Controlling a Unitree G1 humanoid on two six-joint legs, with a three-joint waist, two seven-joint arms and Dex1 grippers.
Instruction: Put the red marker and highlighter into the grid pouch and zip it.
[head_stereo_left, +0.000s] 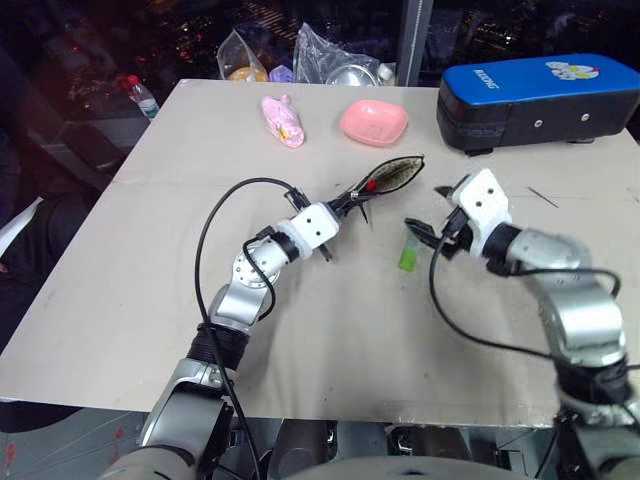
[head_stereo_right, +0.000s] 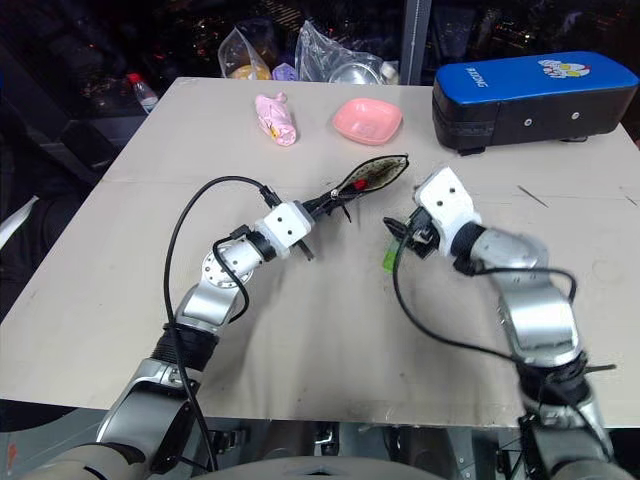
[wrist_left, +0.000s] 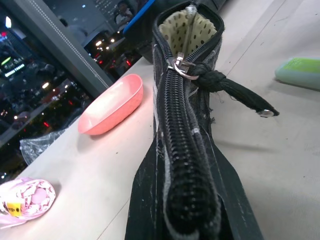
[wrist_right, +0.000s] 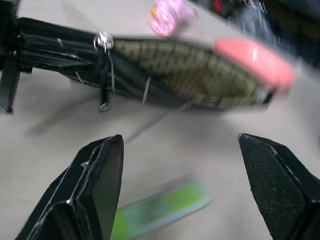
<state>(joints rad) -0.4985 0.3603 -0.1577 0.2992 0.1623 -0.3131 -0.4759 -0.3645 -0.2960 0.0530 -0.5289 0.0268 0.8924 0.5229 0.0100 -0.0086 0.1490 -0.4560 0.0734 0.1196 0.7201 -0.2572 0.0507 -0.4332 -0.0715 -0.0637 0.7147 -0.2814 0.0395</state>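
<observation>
The grid pouch (head_stereo_left: 396, 175) stands on its edge at mid-table, its far end gaping open and its zipper pull (wrist_left: 182, 66) dangling at the side. My left gripper (head_stereo_left: 352, 203) is shut on the pouch's near end. A bit of the red marker (head_stereo_left: 371, 185) shows inside the pouch mouth. The lime-green highlighter (head_stereo_left: 407, 257) lies flat on the table just right of the pouch. My right gripper (wrist_right: 187, 185) hangs open just above the highlighter, with nothing between its fingers (wrist_right: 97, 185).
A pink bowl (head_stereo_left: 373, 121) and a pink wrapped packet (head_stereo_left: 283, 120) lie behind the pouch. A blue-topped hard case (head_stereo_left: 540, 100) stands at the back right. Plastic bags (head_stereo_left: 335, 58) and a bottle (head_stereo_left: 140, 95) sit past the far edge.
</observation>
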